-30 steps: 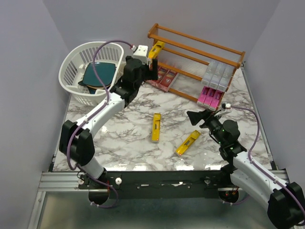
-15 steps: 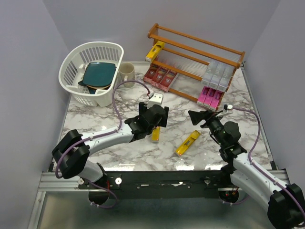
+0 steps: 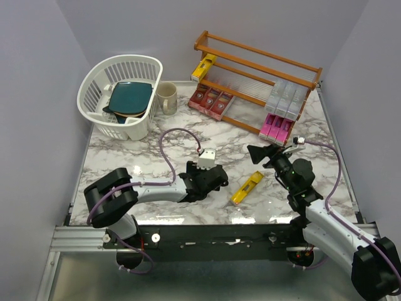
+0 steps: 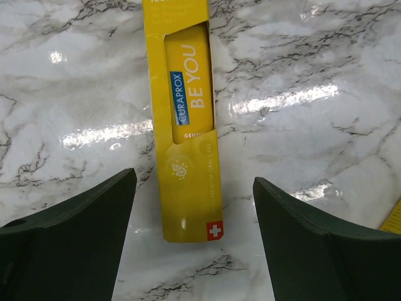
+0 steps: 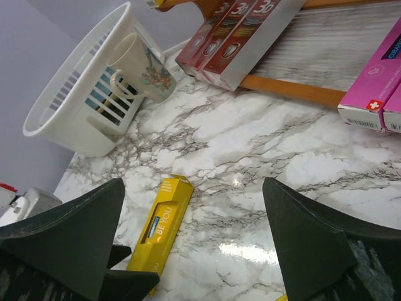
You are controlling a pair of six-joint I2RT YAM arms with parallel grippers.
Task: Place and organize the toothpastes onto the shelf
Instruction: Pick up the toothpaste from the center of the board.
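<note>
A yellow toothpaste carton (image 4: 188, 125) lies flat on the marble, its near end between the fingers of my left gripper (image 4: 194, 251). That gripper is open and touches nothing. From above, the left gripper (image 3: 210, 179) hangs low over this carton and hides it. A second yellow carton (image 3: 246, 188) lies to its right. My right gripper (image 3: 260, 152) is open and empty, near the shelf's right end. The shelf (image 3: 257, 63) holds one yellow carton (image 3: 205, 64), red cartons (image 3: 212, 100), silver ones (image 3: 285, 97) and pink ones (image 3: 276, 128).
A white basket (image 3: 94, 110) with a dark teal dish in it stands at the back left. A beige mug (image 3: 166, 97) stands beside it. The right wrist view shows the same basket (image 5: 75, 94) and mug (image 5: 141, 69) beyond the yellow carton (image 5: 160, 229).
My left arm has swung from the shelf's upper left down to the table's front, over the left yellow carton. Its jaws have narrowed slightly. The right arm has stayed put.
</note>
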